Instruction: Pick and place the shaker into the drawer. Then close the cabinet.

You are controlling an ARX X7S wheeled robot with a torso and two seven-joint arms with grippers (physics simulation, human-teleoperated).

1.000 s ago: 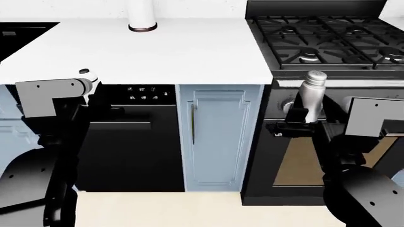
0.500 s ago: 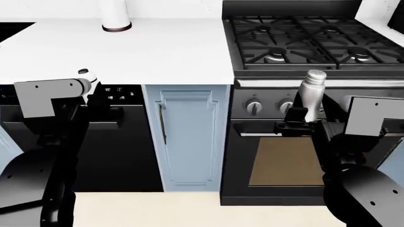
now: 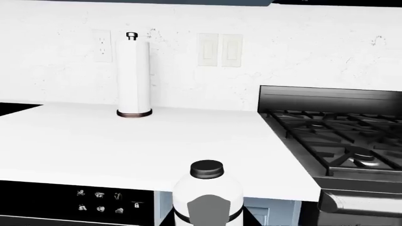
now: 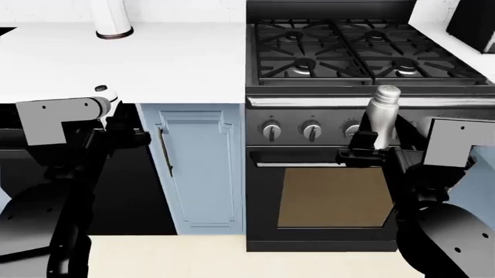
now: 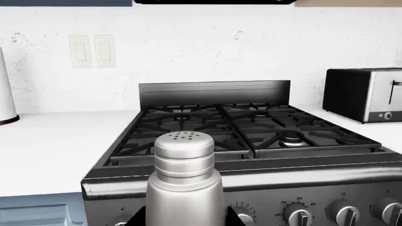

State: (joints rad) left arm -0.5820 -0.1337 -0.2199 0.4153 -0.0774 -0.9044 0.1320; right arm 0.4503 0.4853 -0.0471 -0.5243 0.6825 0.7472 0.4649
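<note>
- The right gripper (image 4: 363, 152) is clamped on the shaker (image 4: 381, 116), its black jaws pressed against the lower body on both sides.
- The shaker stands upright in that grip, a silver cylinder with a ribbed neck and a perforated cap; in the right wrist view (image 5: 184, 183) its cap holes face up.
- It is held in the air in front of the stove (image 4: 363, 58), level with the knobs (image 4: 290, 131) on the front panel, and touches neither the stove nor the counter (image 4: 155, 58).
- No drawer shows in any view; the blue cabinet (image 4: 195, 168) front left of the stove, under the counter's right end beside the stove, is shut, with a vertical handle (image 4: 164, 150) on its left side.
- The left gripper (image 4: 124, 136) hangs in front of the counter's front edge, left of the cabinet; its fingers are hidden, so whether it is spread or pressed together cannot be told.
- A white bottle-shaped part with a black cap (image 3: 207, 195) fills the near middle of the left wrist view; what it is cannot be told.
- A paper-towel roll (image 3: 133, 75) stands upright on a dark base at the counter's back edge, near the wall.
- A dark toaster (image 5: 364, 96) sits on the counter on the far side of the stove, by the wall.
- The oven door (image 4: 332, 197) below the knobs is shut.
</note>
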